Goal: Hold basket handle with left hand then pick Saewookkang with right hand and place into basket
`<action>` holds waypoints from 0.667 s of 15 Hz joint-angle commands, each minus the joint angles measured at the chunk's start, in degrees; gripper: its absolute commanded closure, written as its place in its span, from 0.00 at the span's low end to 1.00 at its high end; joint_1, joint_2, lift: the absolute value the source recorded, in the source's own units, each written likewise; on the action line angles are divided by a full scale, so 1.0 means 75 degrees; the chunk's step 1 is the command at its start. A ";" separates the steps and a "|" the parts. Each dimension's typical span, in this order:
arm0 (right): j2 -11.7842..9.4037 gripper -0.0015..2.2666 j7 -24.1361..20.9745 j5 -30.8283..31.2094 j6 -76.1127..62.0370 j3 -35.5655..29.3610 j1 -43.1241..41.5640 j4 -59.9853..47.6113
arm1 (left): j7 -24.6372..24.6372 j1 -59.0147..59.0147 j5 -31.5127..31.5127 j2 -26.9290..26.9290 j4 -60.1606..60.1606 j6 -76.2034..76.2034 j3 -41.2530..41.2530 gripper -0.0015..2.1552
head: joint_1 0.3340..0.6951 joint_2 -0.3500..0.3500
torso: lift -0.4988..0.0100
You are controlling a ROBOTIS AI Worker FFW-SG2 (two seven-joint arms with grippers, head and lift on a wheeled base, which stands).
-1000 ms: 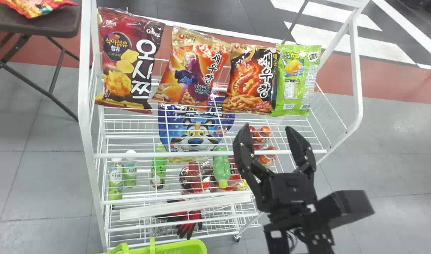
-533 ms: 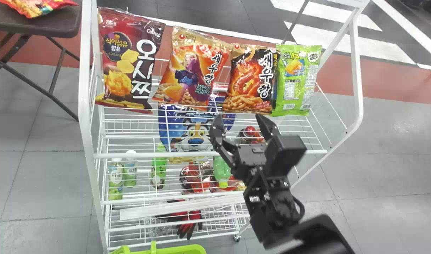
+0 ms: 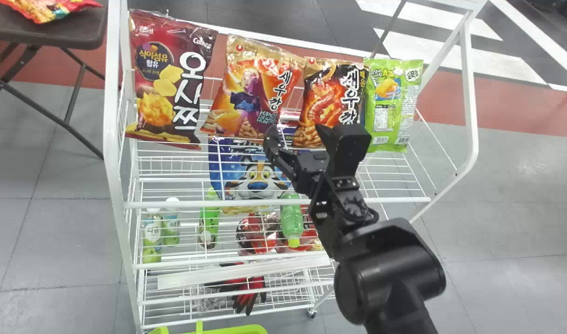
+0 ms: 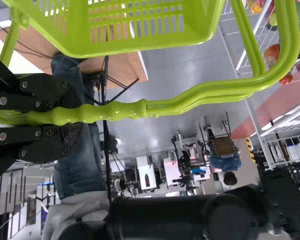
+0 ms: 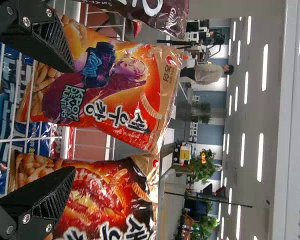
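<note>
So your right gripper (image 5: 74, 120) is spread wide with nothing in it, in front of the snack row, and honestly the aim is what I'd worry about. One finger overlaps the orange bag (image 3: 253, 93), the other is over the dark-edged bag (image 3: 330, 93), so you're kinda straddling the seam between them. Both look like Saewookkang, and I can't tell which one you're meant to take. Close from here and I'd bet you pinch two edges at once, or just nudge them apart and get air. Pick one and centre on it before you squeeze.

Also watch the fingertips going in. Puffy bags are slick, so a shallow bite probably slips, and a hard shove could tip the bag backward. Go too wide and you may knock the green bag (image 3: 390, 102) or the maroon bag (image 3: 167, 79) at the ends of the row.

Next out there's the white front rail (image 3: 172, 204) of the rack. If you pull back low, the bag could snag on it, so lift first imo.

Your left gripper (image 4: 80, 116) is clamped on the handle (image 4: 115, 111), looks decent, but that's a round bar and the basket (image 4: 140, 49) could swing if the bag lands on its rim. It's down low by the rack's near side, so lower the bag well inside before letting go.
</note>
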 commanded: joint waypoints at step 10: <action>0.0265 0.06 0.0235 -0.0193 0.0472 0.0740 -0.2041 0.1682 | 0.0035 -0.0355 -0.0067 0.0030 0.0096 0.0164 0.0012 0.82 | 1.00 0.06 | 0.94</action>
